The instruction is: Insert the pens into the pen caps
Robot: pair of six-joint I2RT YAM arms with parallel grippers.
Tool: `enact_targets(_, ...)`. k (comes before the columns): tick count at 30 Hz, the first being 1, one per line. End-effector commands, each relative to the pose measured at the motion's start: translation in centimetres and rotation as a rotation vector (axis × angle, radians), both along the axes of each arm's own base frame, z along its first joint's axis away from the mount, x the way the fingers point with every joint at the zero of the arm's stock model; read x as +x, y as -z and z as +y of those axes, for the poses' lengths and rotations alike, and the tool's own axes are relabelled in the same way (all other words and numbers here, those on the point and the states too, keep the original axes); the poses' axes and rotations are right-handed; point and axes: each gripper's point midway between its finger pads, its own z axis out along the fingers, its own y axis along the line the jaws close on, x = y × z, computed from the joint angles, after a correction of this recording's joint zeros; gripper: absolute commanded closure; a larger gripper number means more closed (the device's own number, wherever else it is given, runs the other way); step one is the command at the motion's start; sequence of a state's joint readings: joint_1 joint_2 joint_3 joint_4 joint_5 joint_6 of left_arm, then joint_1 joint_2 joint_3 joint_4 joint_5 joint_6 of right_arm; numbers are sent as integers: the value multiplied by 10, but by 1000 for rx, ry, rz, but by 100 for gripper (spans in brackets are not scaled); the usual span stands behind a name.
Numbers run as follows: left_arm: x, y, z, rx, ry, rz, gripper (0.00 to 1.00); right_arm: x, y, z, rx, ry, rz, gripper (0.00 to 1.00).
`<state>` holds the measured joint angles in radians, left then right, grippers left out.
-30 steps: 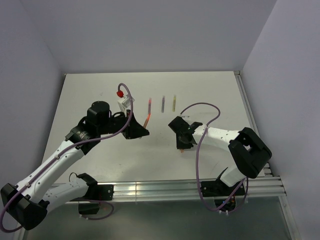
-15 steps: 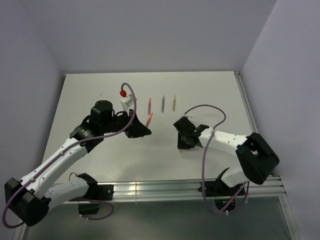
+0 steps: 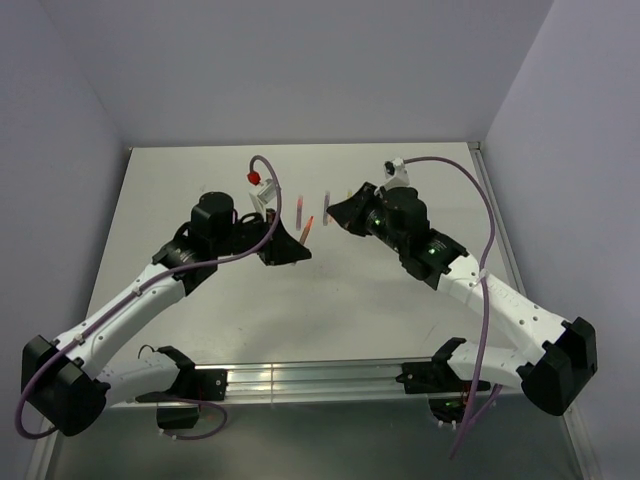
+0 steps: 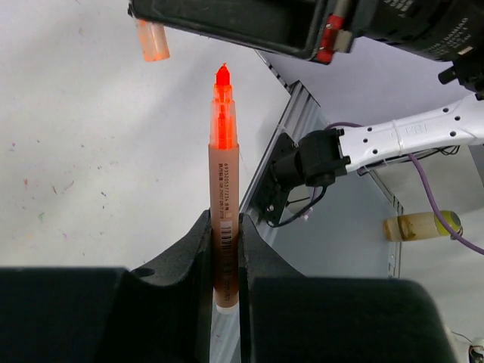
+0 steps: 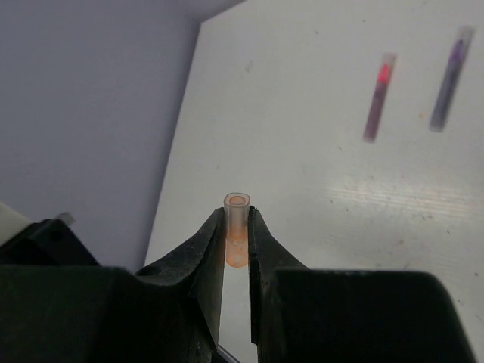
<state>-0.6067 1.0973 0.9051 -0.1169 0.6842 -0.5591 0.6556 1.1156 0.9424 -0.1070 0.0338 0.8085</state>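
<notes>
From above, the two arms meet over the middle of the white desk. The left claw holds an orange-red marker pen tip-outward toward the right claw, the two a short gap apart in mid-air. Beyond them a pink-red pen and a dark purple pen lie side by side on the desk (a yellow one cannot be made out here).

The left wrist camera shows its claw pinched nearly closed on the pen's barrel low down, the bright felt tip standing clear. Up and to the left of that tip hangs a short, stubby orange translucent cap, not yet in line with it.

The right wrist camera shows that claw narrowed tight on the cap's lower half, the open mouth facing outward.

The step in hand looks to be the capping of the orange pen: both parts are lifted, but the mating has not begun. The next move would seem to call for bringing cap mouth and tip onto one axis. A straight push together would follow, without the thin pen slipping in its grip.
</notes>
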Motion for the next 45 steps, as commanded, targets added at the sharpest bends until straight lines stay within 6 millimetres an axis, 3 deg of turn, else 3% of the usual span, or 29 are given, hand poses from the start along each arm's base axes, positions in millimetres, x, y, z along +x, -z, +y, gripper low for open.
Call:
enact_targets(1,6,-22,-9,-49,25,-84,100,16,-59,10,130,15,-138,100)
enact_targets(8,3,-6,-2,-33,17,-91,100,25,-81,16,240,17,-202,100)
enact_targets(16,6,8,0,4,4,-67,100,18,-76,20,281,-3,-222,100)
enact_targets(30,23,11,10,-5,-44,-39,100,2,-70,40,234,-47,-216,100)
enact_targets(45,24,10,12,-11,-48,-39,100,3,-66,54,212,-59,-201,100)
